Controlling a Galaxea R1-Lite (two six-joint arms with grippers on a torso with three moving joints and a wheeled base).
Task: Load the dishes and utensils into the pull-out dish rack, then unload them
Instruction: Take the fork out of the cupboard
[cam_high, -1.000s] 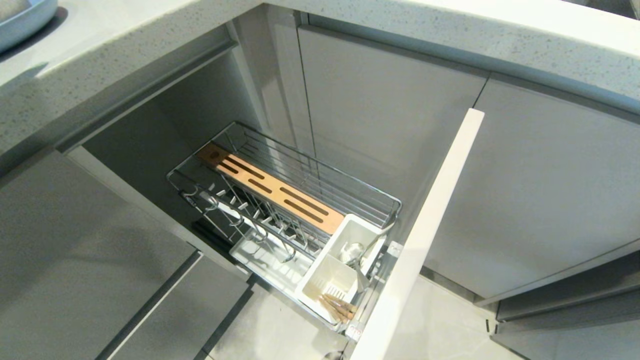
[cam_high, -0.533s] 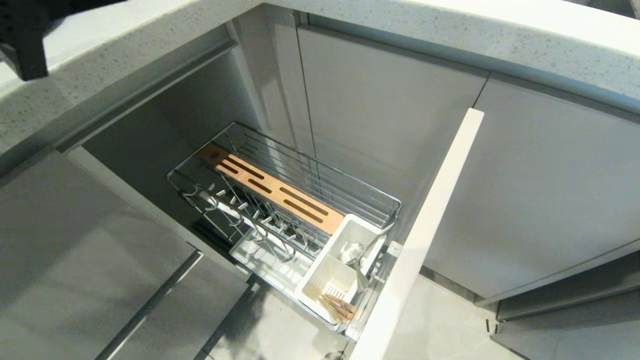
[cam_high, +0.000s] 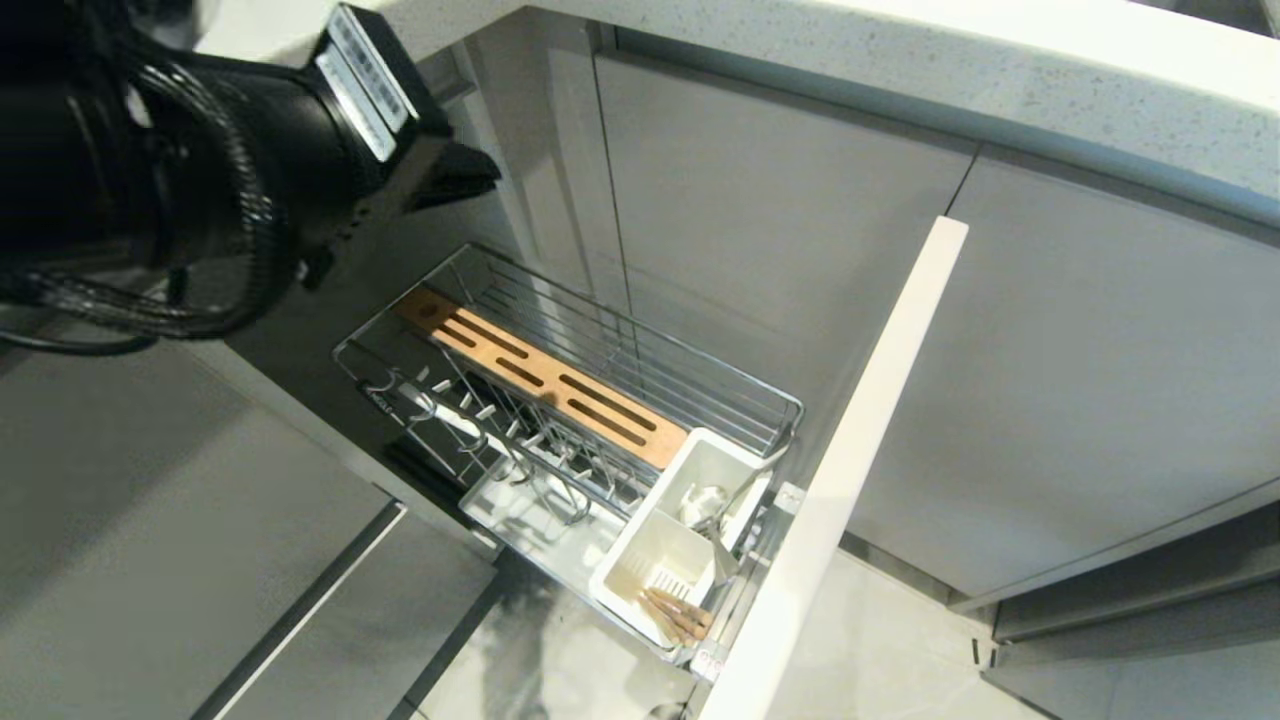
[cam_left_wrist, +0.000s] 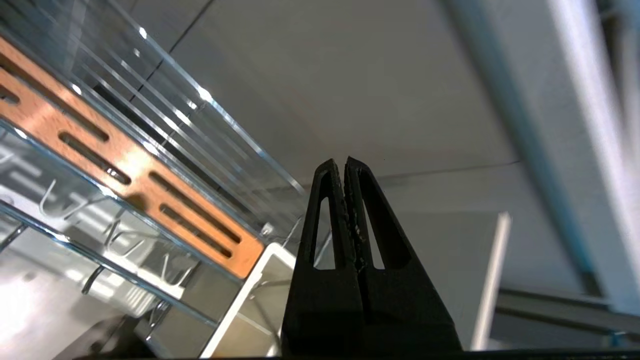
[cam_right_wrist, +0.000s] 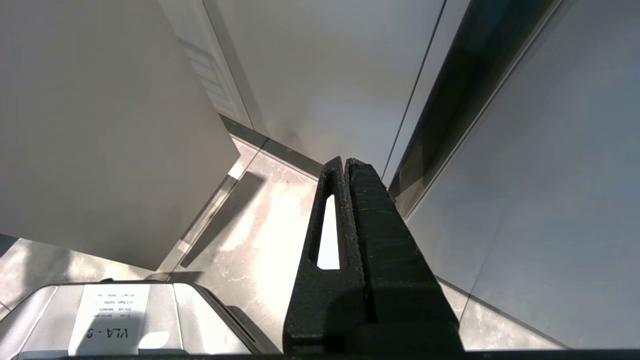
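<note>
- Left gripper (cam_high: 480, 180): sits at the upper left of the head view, above the inner end of the dish rack (cam_high: 640, 360). Its jaws are pressed fully together and carry nothing; the left wrist view confirms this.
- Dish rack: pulled out of the cabinet, below the jaws, running away from them toward the front panel (cam_high: 850, 450). Its long axis follows the wooden strip (cam_high: 545, 380).
- Plate prongs (cam_high: 500, 420): stand empty beside the wooden strip; no plate or bowl is visible in the rack.
- Caddy (cam_high: 690, 540): lies at the far end of the rack from the jaws, against the front panel.
- Spoon (cam_high: 705, 505): stands in one caddy compartment, bowl end up.
- Chopsticks (cam_high: 675, 612): occupy the compartment farthest from the jaws, leaning toward the outer corner.
- Judgement: the utensils appear loaded; the next move likely requires the left gripper to travel along the rack axis and open before descending.
- Right gripper (cam_right_wrist: 345, 165): parked low beside the cabinet fronts, pointing at the floor, jaws together, empty. The left arm is nearer.
</note>
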